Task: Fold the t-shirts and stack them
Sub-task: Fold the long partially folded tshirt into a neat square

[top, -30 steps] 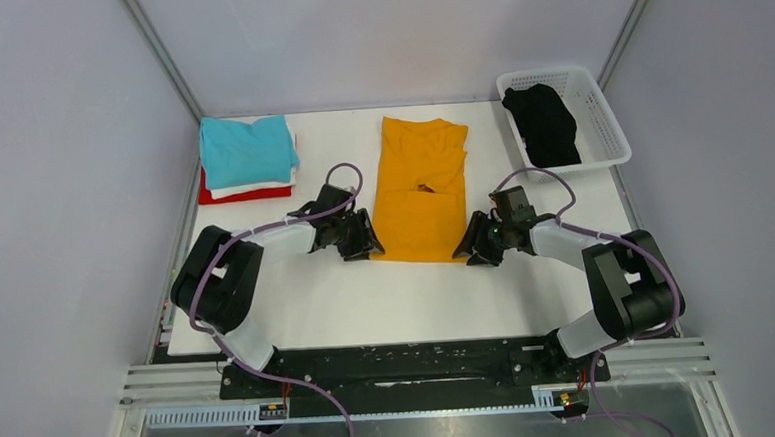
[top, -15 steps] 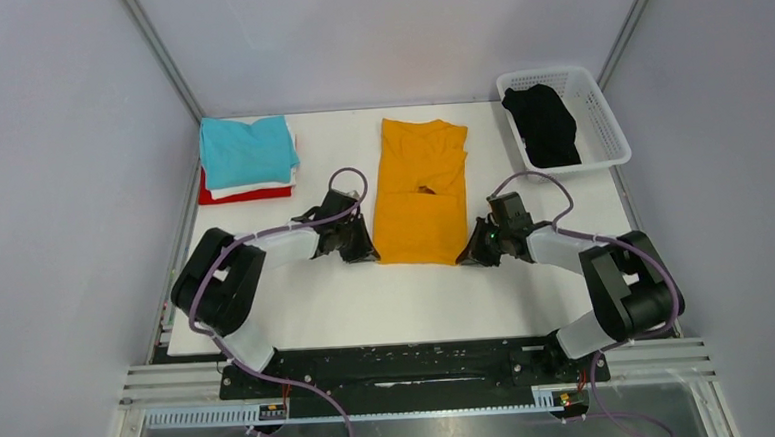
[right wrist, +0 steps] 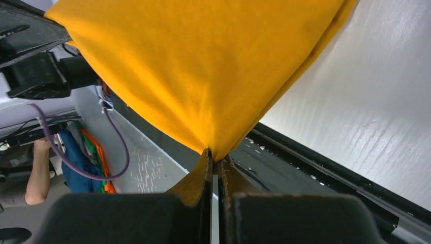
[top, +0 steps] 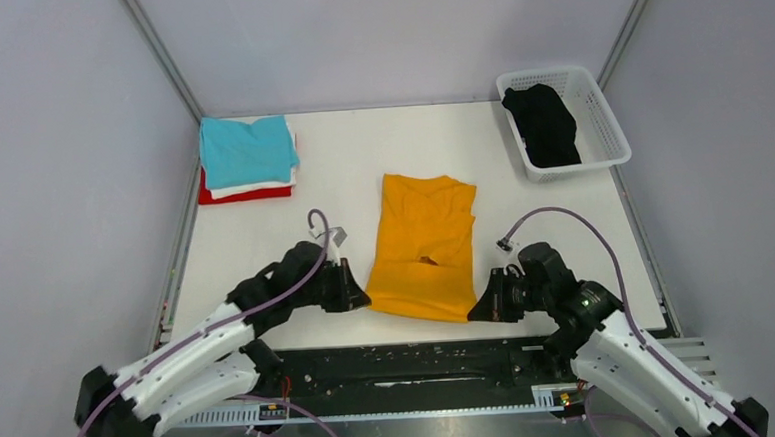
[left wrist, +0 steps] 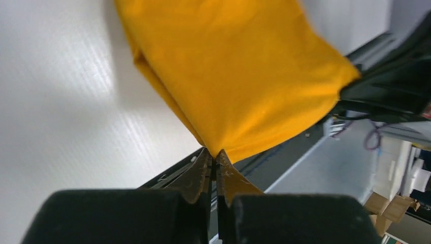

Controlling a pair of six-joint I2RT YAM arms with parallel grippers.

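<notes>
Mustard-orange t-shirt [top: 423,247], top view: folded into a long panel on the near middle of the surface [top: 340,161], slightly skewed, near hem close to the front edge.
Left hand [top: 353,298], top view: raised at the shirt's near left corner; grip not readable from this height.
Right hand [top: 478,311], top view: raised at the shirt's near right corner, by the front edge of the surface.
Stack, top view: teal t-shirt [top: 247,149] uppermost, white t-shirt [top: 252,190] beneath, red t-shirt [top: 208,195] at the bottom; far left corner, well apart from the mustard-orange t-shirt.
Black t-shirt [top: 544,122], top view: bunched inside the basket [top: 609,132] at the far right corner.
Left hand [left wrist: 213,157], left wrist view: fingers pressed together, pinching a corner of the mustard-orange t-shirt [left wrist: 239,76].
Cloth, left wrist view: fanning away from the pinch, shadow on the white surface beside it, hem running across to the dark right hand at the other corner.
Right hand [right wrist: 213,157], right wrist view: fingers clamped on the opposite corner of the mustard-orange t-shirt [right wrist: 203,66].
Cloth, right wrist view: spreading upward from the pinch, black front rail below, left arm dark at the upper left.
</notes>
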